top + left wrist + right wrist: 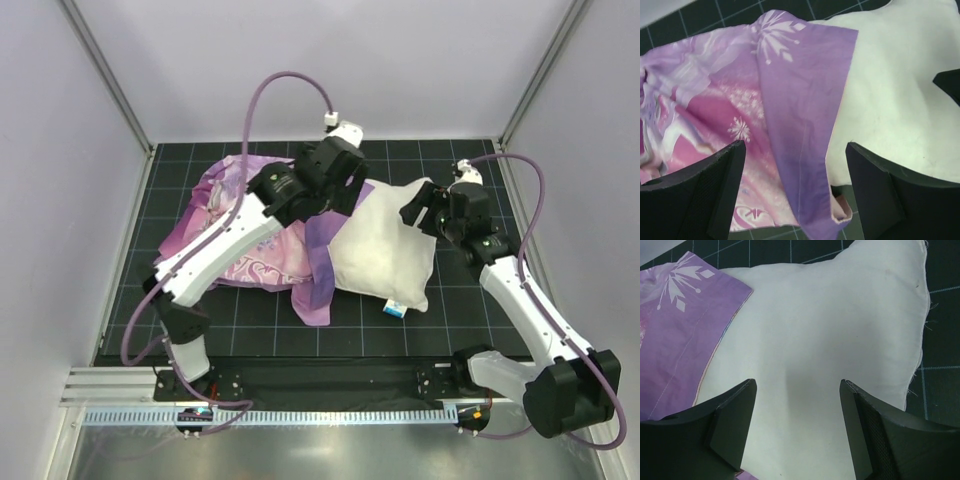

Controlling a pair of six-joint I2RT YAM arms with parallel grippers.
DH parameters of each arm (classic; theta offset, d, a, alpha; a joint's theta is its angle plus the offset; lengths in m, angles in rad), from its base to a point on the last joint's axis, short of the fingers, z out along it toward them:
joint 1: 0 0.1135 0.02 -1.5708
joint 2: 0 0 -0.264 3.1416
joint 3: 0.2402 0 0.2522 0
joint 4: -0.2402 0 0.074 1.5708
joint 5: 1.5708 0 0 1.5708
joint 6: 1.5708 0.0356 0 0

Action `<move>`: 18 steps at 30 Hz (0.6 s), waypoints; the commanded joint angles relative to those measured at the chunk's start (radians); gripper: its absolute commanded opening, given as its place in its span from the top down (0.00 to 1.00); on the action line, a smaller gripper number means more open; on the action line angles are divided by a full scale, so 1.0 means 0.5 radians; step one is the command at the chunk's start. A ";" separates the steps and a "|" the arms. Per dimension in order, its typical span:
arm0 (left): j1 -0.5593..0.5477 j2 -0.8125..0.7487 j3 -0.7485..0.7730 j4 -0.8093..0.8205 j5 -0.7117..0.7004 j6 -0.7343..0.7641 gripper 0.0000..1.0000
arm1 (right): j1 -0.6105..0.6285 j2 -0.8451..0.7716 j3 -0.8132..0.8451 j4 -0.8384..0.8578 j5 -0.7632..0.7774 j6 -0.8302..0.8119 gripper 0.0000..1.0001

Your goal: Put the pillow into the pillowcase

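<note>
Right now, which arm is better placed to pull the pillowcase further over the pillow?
Probably the left. The left gripper hangs open directly over the pillowcase hem where it overlaps the pillow; the right gripper, also open, sits over bare pillow, away from the fabric.

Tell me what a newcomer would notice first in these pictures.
The plump white pillow lies centre-right, its left end under the hem of the pink-and-purple snowflake pillowcase bunched beside it. The left end effector hangs open over that hem, the right end effector open over bare pillow.
</note>
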 commanded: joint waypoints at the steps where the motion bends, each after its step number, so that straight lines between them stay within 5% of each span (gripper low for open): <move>1: -0.048 0.268 0.262 -0.208 0.053 0.221 0.16 | -0.017 0.031 0.121 0.019 -0.117 -0.072 0.25; 5: -0.045 0.599 0.499 -0.359 0.136 0.255 0.27 | -0.023 0.049 0.142 0.015 -0.132 -0.091 0.25; 18: 0.142 0.876 0.551 -0.387 0.013 0.147 0.58 | -0.048 0.074 0.093 0.095 -0.172 -0.063 0.26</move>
